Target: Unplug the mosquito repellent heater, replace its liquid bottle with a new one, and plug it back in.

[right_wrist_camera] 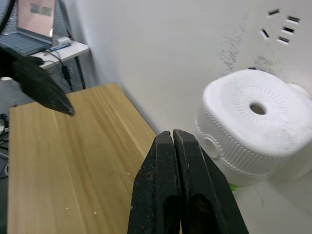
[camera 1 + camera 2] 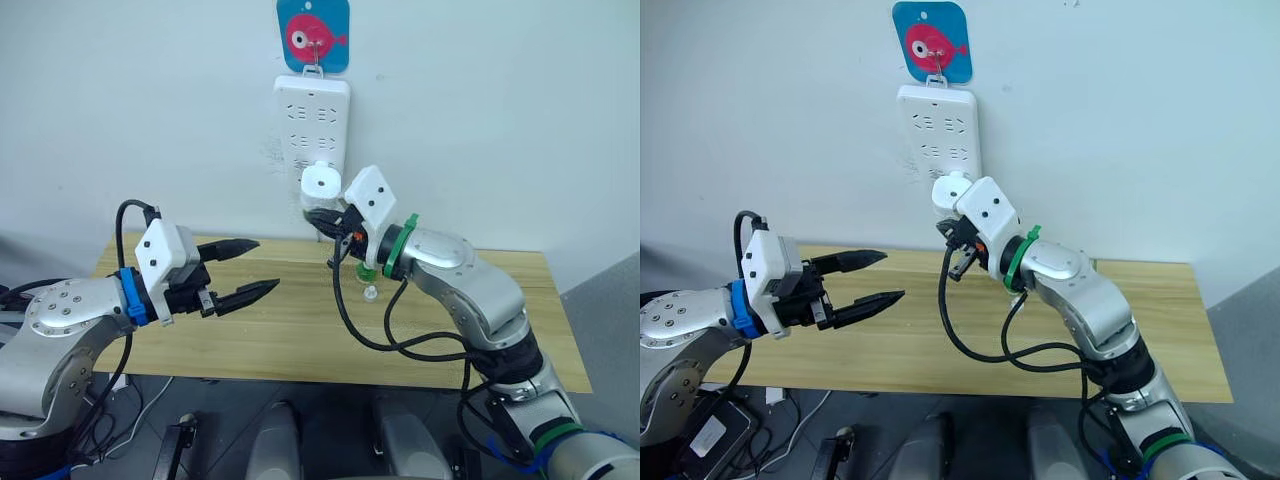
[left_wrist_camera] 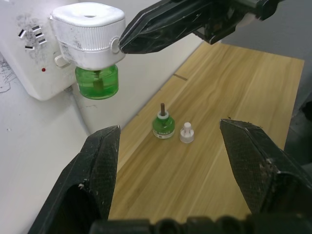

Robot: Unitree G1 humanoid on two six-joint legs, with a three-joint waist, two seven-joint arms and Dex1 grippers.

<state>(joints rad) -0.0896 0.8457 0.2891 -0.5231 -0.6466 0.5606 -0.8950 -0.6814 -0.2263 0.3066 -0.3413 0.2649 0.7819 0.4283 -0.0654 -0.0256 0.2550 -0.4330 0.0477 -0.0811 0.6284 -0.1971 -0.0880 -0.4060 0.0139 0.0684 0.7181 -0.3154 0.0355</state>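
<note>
Heater (image 3: 88, 34) plugged into the wall strip (image 2: 312, 120) with a green bottle (image 3: 97, 82) under it, right gripper (image 1: 174, 146) pinched closed empty just beside its side, left gripper (image 2: 252, 268) spread wide over the table (image 2: 290, 330), spare bottle (image 3: 163, 123) and cap (image 3: 186, 132) standing there.

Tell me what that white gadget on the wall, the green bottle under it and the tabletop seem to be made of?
White rounded plug-in heater: likely matte moulded plastic, ribbed sides. Green bottle beneath: translucent, probably plastic; wick visible inside. Light tabletop: wood or wood-look laminate; grain lines show.
</note>
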